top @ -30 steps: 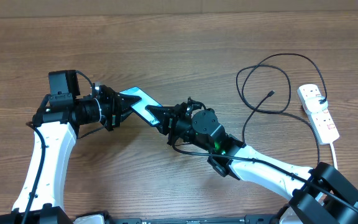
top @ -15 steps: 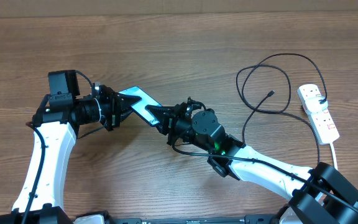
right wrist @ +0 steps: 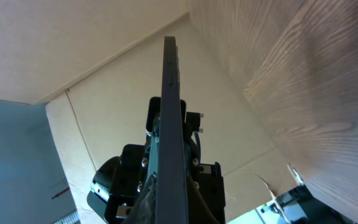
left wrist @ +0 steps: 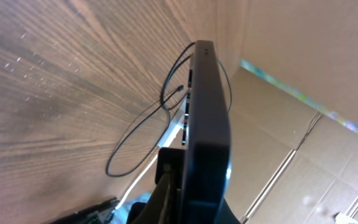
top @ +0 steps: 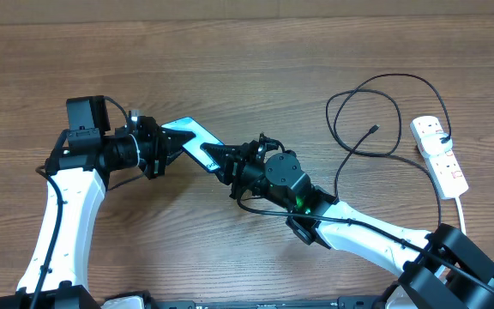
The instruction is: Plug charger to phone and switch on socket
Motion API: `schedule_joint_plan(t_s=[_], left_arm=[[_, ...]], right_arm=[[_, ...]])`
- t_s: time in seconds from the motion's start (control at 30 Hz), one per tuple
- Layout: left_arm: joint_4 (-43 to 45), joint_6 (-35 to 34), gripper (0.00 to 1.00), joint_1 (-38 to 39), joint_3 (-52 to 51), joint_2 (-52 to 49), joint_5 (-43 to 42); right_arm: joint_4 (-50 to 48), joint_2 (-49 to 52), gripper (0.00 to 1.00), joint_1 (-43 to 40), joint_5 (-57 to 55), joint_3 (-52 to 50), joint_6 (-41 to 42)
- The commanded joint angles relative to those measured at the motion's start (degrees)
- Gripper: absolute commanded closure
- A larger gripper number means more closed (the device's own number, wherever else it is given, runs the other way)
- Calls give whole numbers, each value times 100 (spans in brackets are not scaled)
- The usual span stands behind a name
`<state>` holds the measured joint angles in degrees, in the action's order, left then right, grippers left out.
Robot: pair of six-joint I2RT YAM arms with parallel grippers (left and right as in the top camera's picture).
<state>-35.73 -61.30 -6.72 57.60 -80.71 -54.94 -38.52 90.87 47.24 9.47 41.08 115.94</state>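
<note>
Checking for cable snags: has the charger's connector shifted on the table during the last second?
No. The charger's connector lies at the same spot, just left of the socket.

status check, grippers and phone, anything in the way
Both shut on the phone: left gripper and right gripper, one each end. The charger's connector lies loose, unplugged. The socket far right; nothing in the way.

— How do the arms sit?
— The left arm [top: 63, 202] rises from the desk's near-left edge, elbow bent, wrist pointing right. The right arm [top: 367, 230] stretches in from the near-right corner.
— Grippers?
— The left gripper [top: 163, 148] and right gripper [top: 219, 160] face each other mid-desk, each clamped on one end of the phone [top: 189, 136].
</note>
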Motion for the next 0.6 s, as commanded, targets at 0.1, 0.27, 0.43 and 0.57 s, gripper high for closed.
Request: schedule_joint_plan(t_s=[0.1,0.27,0.43,0.57], left_arm=[[621,2,96,37,17,17,-254],[984,2,96,37,17,17,-249],[1224,361,96,35,17,17,160],[1047,1849,96,37,17,17,1241]], right_arm=[[-83,-50,94,197,367,57,275],[-83,-50,79,197,367,57,275],[-31,-50,69,197,367,57,273],[542,-50,41,197,354,57,-153]])
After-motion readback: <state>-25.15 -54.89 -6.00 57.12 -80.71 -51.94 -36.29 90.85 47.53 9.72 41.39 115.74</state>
